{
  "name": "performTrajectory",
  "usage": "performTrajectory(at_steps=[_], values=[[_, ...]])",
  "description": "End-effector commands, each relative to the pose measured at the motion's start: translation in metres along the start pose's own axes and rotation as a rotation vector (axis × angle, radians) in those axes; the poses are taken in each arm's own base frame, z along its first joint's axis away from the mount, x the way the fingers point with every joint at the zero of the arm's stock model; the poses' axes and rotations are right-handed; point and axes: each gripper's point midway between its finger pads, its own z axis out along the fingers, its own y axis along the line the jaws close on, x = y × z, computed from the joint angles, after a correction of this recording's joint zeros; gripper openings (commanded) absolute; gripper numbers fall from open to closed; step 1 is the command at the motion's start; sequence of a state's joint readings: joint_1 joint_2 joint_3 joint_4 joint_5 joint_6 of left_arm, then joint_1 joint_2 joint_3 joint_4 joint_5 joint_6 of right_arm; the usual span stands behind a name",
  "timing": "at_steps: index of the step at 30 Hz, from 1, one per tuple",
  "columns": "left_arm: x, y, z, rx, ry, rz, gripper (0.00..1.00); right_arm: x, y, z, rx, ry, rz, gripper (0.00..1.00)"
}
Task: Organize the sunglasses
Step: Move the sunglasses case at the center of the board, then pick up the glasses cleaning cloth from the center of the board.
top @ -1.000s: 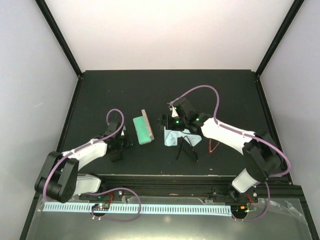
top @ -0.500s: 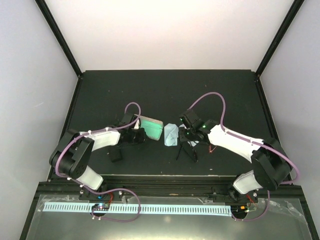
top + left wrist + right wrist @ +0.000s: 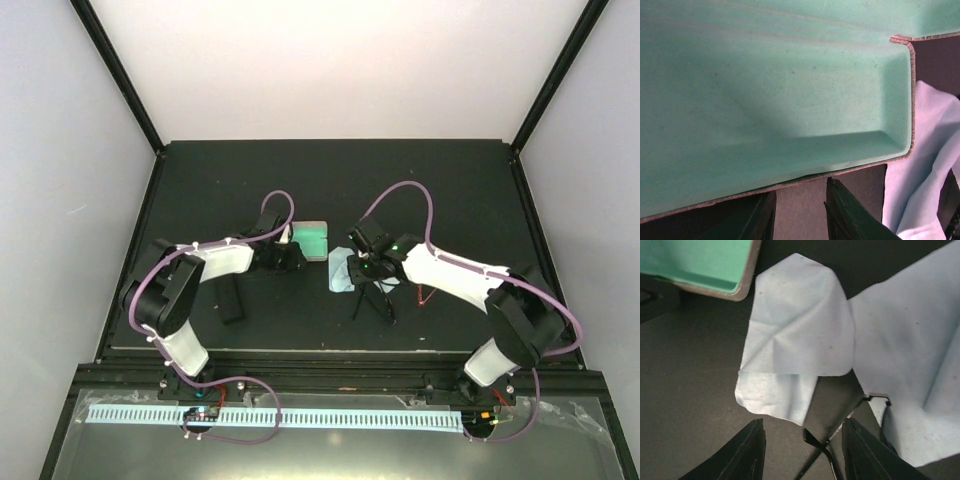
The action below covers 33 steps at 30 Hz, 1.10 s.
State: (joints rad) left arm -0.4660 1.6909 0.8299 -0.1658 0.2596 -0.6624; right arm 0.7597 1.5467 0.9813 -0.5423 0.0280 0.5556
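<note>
Left gripper (image 3: pixel 797 200), slightly spread, has delivered the case (image 3: pixel 790 90) ahead; right gripper (image 3: pixel 805 432), half-spread, now hovers over the cloth and the black sunglasses' arm tips.

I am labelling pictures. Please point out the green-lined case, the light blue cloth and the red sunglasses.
green-lined case (image 3: pixel 765 90), left wrist view, on its green lining.
light blue cloth (image 3: pixel 795 325), right wrist view, on its folded flap.
red sunglasses (image 3: pixel 425 293), top view, on the wire frame.
</note>
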Motion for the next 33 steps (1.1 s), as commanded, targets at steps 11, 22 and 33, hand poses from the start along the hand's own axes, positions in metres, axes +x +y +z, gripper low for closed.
performTrajectory(at_steps=[11, 22, 33], values=[[0.005, -0.003, -0.023, 0.025, -0.047, 0.030, 0.28, 0.008, 0.041, 0.015, 0.100, 0.047, -0.166, 0.44], [-0.008, 0.007, -0.070, 0.002, -0.208, -0.016, 0.31, -0.013, 0.024, 0.030, 0.349, 0.049, -0.294, 0.50], [-0.014, -0.001, -0.092, 0.053, -0.242, -0.014, 0.32, -0.005, 0.021, 0.043, 0.387, 0.183, -0.490, 0.49]])
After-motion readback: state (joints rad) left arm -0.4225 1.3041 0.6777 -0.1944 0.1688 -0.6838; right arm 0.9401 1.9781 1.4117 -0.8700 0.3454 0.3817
